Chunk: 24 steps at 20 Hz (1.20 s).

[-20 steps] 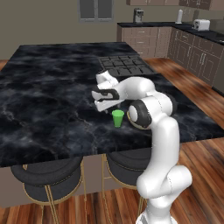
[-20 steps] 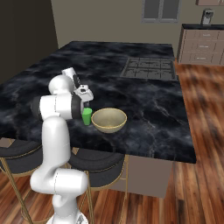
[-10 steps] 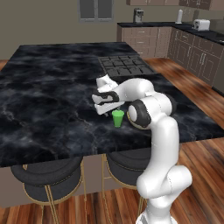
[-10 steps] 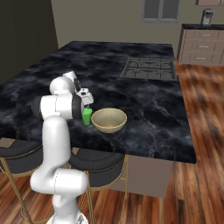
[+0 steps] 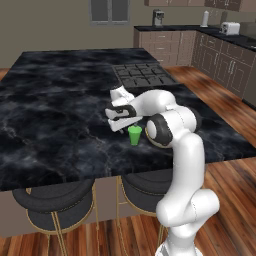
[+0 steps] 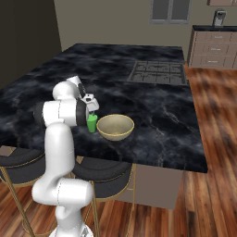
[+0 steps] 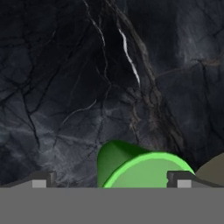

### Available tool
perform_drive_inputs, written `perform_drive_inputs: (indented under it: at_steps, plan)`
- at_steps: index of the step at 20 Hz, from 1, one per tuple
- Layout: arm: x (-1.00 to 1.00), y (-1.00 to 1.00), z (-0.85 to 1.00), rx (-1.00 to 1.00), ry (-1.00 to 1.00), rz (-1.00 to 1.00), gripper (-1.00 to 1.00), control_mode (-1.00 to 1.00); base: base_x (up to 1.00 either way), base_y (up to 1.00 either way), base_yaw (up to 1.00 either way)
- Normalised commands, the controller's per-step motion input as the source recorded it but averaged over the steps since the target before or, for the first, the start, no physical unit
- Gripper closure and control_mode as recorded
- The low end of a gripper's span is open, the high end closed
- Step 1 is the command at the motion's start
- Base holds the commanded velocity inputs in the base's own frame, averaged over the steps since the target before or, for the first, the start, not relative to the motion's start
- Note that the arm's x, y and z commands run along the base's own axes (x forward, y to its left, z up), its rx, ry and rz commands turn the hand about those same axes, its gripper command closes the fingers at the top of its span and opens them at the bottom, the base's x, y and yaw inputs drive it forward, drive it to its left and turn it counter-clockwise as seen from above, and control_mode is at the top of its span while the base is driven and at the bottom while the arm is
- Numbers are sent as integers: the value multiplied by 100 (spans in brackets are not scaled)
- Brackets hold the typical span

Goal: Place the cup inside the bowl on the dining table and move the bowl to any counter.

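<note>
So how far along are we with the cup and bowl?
Nothing is finished. The small green cup stands on the black marble dining table beside the wide tan bowl. The open tool hovers over the cup, not gripping. Left: grasp, drop into bowl, carry bowl to a counter.

A kitchen: cooktop [image 5: 142, 75] in marble island [image 5: 60, 100], seemingly wall cabinets [image 5: 165, 47].

Wood floor [image 6: 213, 139], olive wall [image 6: 102, 21], window [image 5: 109, 10], black stools [image 5: 55, 200] below.
</note>
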Motion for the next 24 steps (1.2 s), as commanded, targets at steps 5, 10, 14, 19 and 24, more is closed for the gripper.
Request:
perform_drive_inputs:
  at_steps: [5, 10, 14, 19, 24]
  plan:
    - [0, 0, -5, 0, 1, 0, -100, -100, 0, 0, 0]
    - [0, 0, -10, 0, 0, 0, -100, -100, 0, 0, 0]
    - [0, 0, -10, 0, 0, 0, -100, -100, 0, 0, 0]
    - [0, 0, -9, 0, 0, 0, -100, -100, 0, 0, 0]
    - [0, 0, -5, 0, 0, 0, -100, -100, 0, 0, 0]
